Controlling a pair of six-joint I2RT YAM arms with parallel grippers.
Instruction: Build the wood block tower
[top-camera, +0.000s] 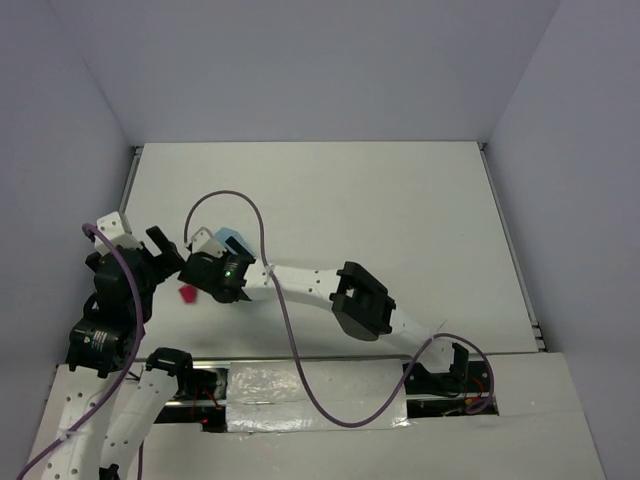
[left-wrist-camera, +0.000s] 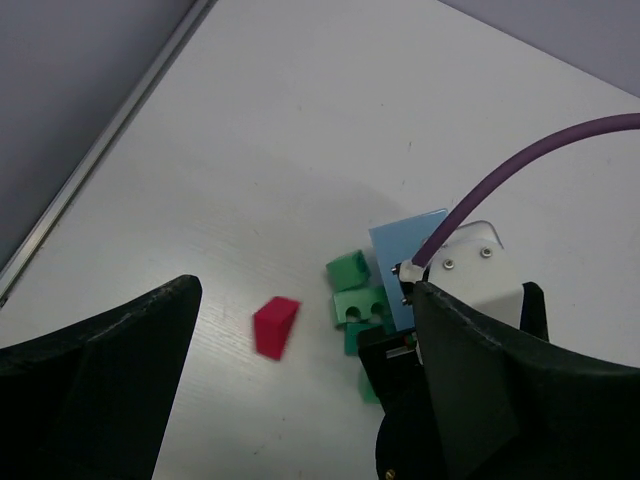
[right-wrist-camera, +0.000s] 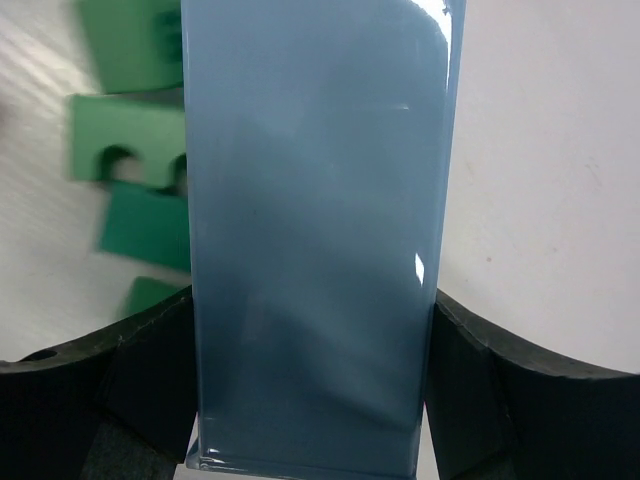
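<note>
The right gripper (right-wrist-camera: 312, 335) pinches the blue tray (right-wrist-camera: 315, 180) across its width; green blocks (right-wrist-camera: 125, 150) line its long edge. The left gripper (left-wrist-camera: 307, 292) hangs spread over the red wedge (left-wrist-camera: 276, 327).

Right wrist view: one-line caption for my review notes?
Right pincer clasps the light blue tray by its long sides; green blocks lie beside it.

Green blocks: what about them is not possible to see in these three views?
Right wrist: the blue tray, held in the right hand, hides part of the green blocks; they are blurred.
Left wrist: that hand and tray cover some; count unclear.
Top: the hand covers them all; only the red wedge shows.
</note>
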